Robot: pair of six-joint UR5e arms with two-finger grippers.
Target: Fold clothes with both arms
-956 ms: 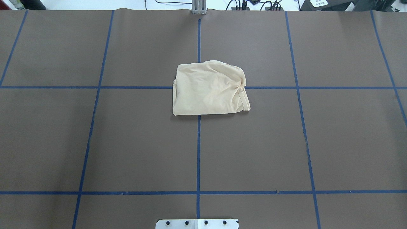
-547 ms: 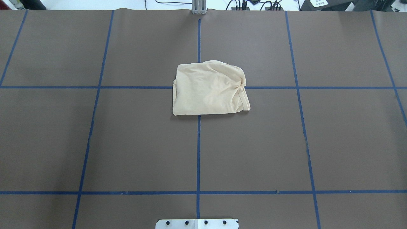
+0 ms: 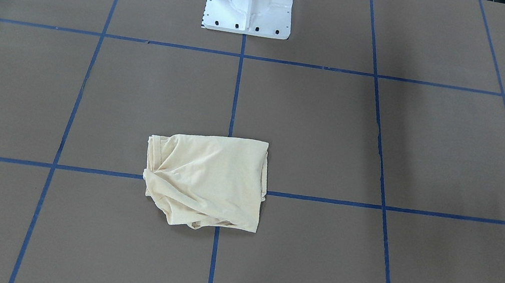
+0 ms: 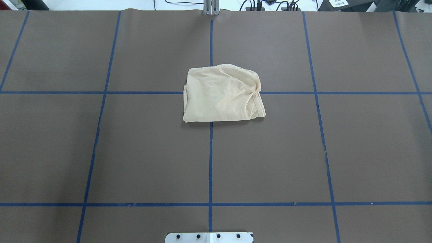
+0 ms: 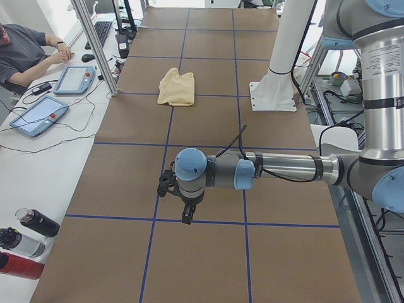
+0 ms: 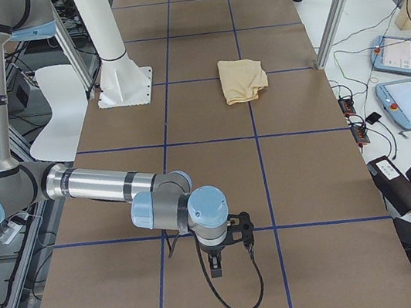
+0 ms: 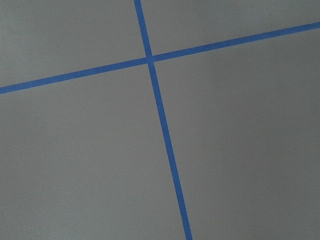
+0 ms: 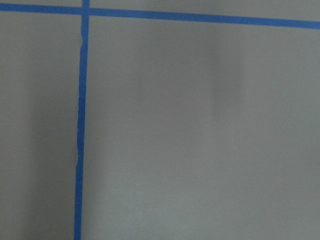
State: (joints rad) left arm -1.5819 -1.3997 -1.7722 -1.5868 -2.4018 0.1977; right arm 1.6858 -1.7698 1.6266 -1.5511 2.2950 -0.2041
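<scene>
T-shirt lies mid-desk, over the crossing of the centre tape line and the far cross line. It is folded to a compact, roughly square packet. No print or label shows. The near edge and the edge on the robot's left are straight. The far corner on the robot's right is rumpled, with a hem band bunched there.

Left arm reaches out high over bare desk, well apart from the shirt. Left end effector points down, and I cannot tell whether its jaws are parted or closed. Right arm is likewise out well above the desk at the other end. Right end effector also points down, state not readable. Both wrist views show only desk and tape.

Judgement: folding looks nearly or fully done, with at most a tidy-up of the rumpled corner left.
- Approach from both sides together and come down just outside the packet.
- Pinch every layer at the corner; the cloth looks thin and will likely slip or peel.
- Lift low and pull gently outward to flatten the bunch.
- Avoid dragging the packet off the crossing.
</scene>
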